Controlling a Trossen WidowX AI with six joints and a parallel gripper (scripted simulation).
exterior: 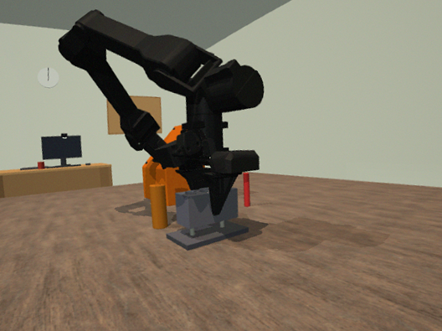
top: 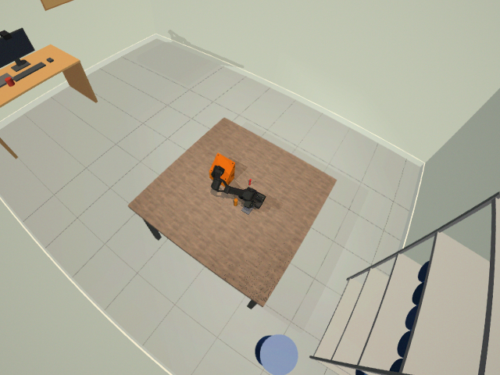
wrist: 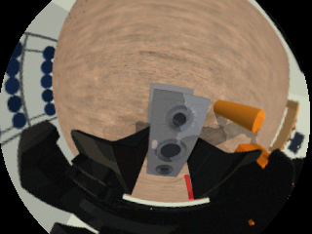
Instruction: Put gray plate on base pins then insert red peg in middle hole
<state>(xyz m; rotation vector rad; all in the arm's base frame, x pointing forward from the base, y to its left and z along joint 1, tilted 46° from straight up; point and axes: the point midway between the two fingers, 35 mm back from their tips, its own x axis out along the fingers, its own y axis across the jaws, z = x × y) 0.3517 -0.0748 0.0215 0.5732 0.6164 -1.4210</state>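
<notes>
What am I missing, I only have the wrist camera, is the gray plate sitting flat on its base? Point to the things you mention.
Observer: No. In the exterior view the gray plate (exterior: pixel 204 213) (wrist: pixel 163 132) stands off the base (exterior: pixel 209 237) (top: pixel 246 210), with two pins showing in the gap.
Operator: And the red peg, is it lying down?
Observer: No, the exterior view shows the red peg (exterior: pixel 247 189) (wrist: pixel 189 187) (top: pixel 249 182) standing up from the table, leaning slightly.
Operator: Is the orange cylinder touching the base?
Observer: No, the top view shows table between the orange cylinder (top: pixel 235 201) (exterior: pixel 158 208) (wrist: pixel 239 115) and the base.
</notes>
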